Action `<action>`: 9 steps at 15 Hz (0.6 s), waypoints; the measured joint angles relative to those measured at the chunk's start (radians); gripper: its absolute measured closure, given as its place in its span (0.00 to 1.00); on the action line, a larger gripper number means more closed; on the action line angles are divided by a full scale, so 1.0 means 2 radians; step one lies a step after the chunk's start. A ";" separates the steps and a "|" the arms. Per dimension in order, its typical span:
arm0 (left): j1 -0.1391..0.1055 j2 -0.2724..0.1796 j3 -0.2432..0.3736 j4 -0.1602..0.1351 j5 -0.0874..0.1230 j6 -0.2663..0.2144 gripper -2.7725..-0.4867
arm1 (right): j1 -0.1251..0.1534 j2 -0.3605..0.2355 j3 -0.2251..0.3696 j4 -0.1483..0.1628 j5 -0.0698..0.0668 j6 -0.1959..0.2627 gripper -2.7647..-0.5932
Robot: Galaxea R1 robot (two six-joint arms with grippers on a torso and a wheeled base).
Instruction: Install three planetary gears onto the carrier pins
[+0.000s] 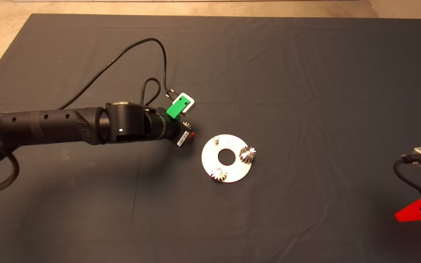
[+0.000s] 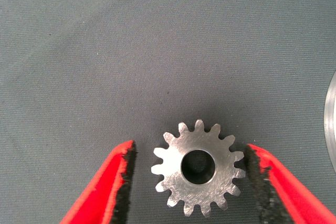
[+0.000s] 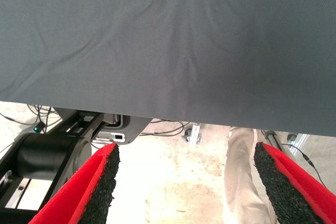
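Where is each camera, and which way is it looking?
Head view: above the mat, facing down at the carrier disc; the left arm enters from the left, and the right gripper waits at the lower right edge.
Left wrist view: on the left arm, looking down past its open red fingers at a loose gear on the mat.
Right wrist view: on the parked right arm, showing its open fingers, the mat's edge and a person's leg.
Shared: the loose gear and disc appear in the head and left wrist views.

gear [image 2: 198,167] showing brushed, silvery metal; disc [image 1: 232,171] gleaming polished metal; mat [image 1: 305,91] looking matt, finely woven, creased cloth; left gripper [image 2: 191,182] pads [image 2: 126,187] appearing rough black foam.
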 joint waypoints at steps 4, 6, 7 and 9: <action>0.000 -0.003 0.000 -0.005 -0.002 -0.001 0.62 | 0.000 0.000 0.000 0.002 0.000 0.000 0.40; 0.000 -0.006 0.000 -0.007 -0.006 -0.001 0.62 | 0.000 0.000 0.000 0.003 0.000 0.000 0.40; 0.000 -0.008 0.000 -0.007 -0.010 -0.001 0.62 | 0.000 0.000 0.000 0.003 0.000 0.000 0.40; 0.000 -0.010 0.000 -0.007 -0.011 -0.001 0.62 | 0.000 0.000 0.000 0.003 0.000 0.000 0.40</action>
